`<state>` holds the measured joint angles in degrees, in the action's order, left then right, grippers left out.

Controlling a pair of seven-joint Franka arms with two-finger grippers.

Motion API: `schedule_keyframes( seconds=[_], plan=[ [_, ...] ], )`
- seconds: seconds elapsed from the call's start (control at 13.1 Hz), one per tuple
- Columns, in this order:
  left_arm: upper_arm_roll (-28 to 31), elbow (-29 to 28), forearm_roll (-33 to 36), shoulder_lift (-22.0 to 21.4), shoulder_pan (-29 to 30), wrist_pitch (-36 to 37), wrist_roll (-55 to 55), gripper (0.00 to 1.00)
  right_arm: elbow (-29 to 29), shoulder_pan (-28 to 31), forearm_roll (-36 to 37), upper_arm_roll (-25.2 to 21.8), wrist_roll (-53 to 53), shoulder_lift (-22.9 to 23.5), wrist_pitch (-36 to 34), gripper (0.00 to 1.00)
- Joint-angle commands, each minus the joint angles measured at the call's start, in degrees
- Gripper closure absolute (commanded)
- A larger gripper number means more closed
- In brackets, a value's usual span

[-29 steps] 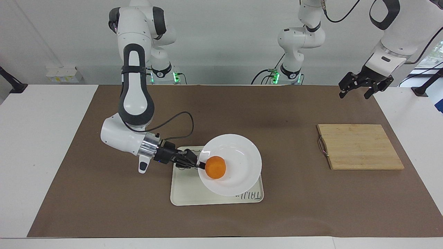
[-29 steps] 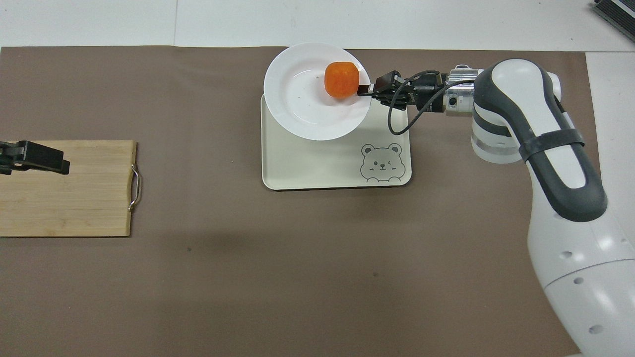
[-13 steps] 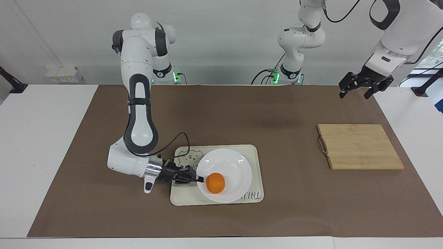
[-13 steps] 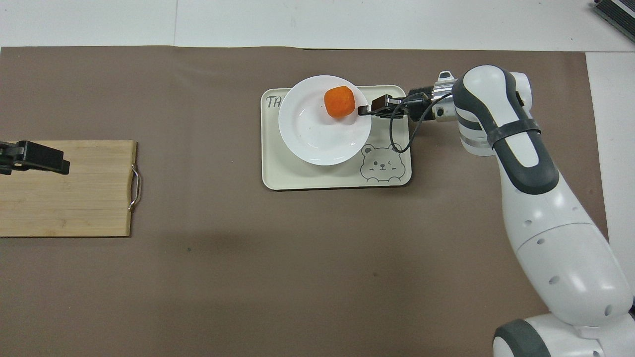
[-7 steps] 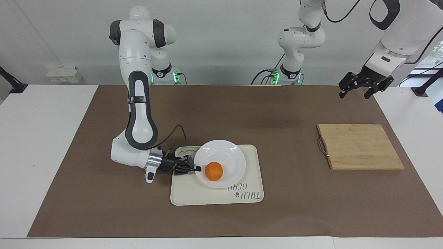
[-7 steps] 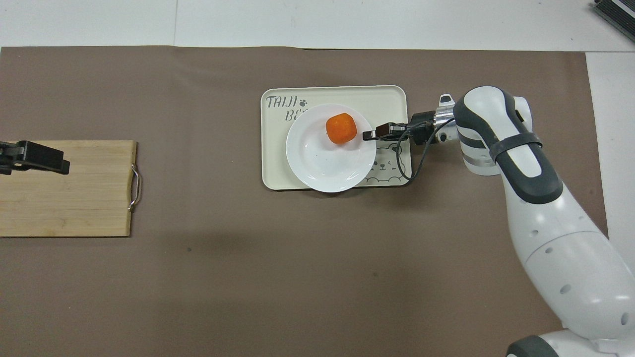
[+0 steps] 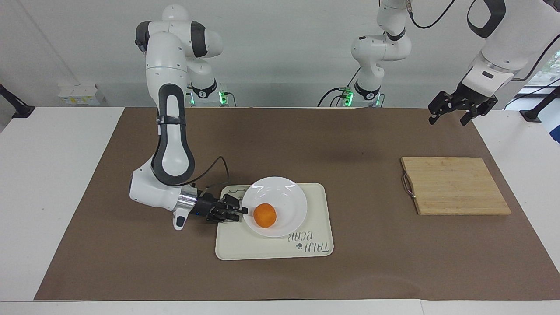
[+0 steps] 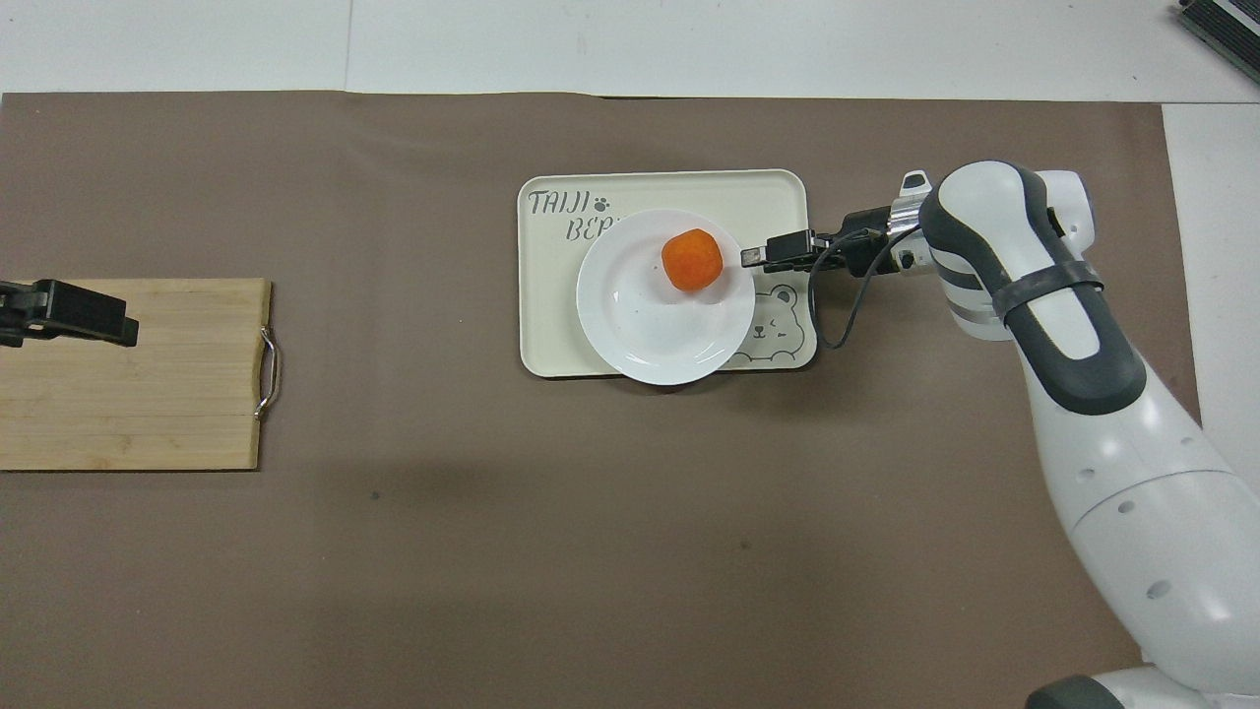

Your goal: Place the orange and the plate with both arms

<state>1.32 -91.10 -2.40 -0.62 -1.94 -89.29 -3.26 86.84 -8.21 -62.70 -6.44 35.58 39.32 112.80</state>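
Observation:
The white plate (image 7: 288,197) lies on the cream bear tray (image 7: 262,249), toward the tray's side nearer the robots. The orange (image 7: 265,215) sits in the plate near the rim on the gripper's side. They also show in the overhead view: plate (image 8: 630,315), orange (image 8: 692,260), tray (image 8: 551,345). My right gripper (image 7: 243,211) is low and level at the plate's rim, and its tip (image 8: 750,258) meets the rim's edge. My left gripper (image 7: 449,119) is open and empty, and waits in the air at the left arm's end, over the cutting board (image 8: 59,313).
A bamboo cutting board (image 7: 455,186) with a metal handle lies on the brown mat toward the left arm's end. Two smaller white arms with green-lit bases (image 7: 369,87) stand at the robots' edge of the table. A black cable loops from the right wrist.
The right arm brought the plate with the orange down and nearer to the robots, onto the tray. Its tip then drew back from over the rim to the rim's edge. The left arm has not moved.

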Motion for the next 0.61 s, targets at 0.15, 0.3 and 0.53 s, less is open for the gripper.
schedule_keyframes(
  seconds=[0.15,0.3,0.53],
  plan=[
    [-0.3,-0.1,1.0,-0.7,0.4,0.3,0.6,0.00,-3.0,0.0,13.1,-0.3,-13.0,-3.8,2.3,0.00],
    [-0.3,-0.1,1.0,-0.7,0.4,0.3,0.6,0.00,-3.0,-0.4,21.3,-0.3,-17.0,-5.6,3.9,0.00],
    [-0.3,-0.1,1.0,-0.7,0.4,0.3,0.6,0.00,-2.9,-1.1,37.8,0.0,-30.5,-10.6,5.2,0.00]
  ],
)
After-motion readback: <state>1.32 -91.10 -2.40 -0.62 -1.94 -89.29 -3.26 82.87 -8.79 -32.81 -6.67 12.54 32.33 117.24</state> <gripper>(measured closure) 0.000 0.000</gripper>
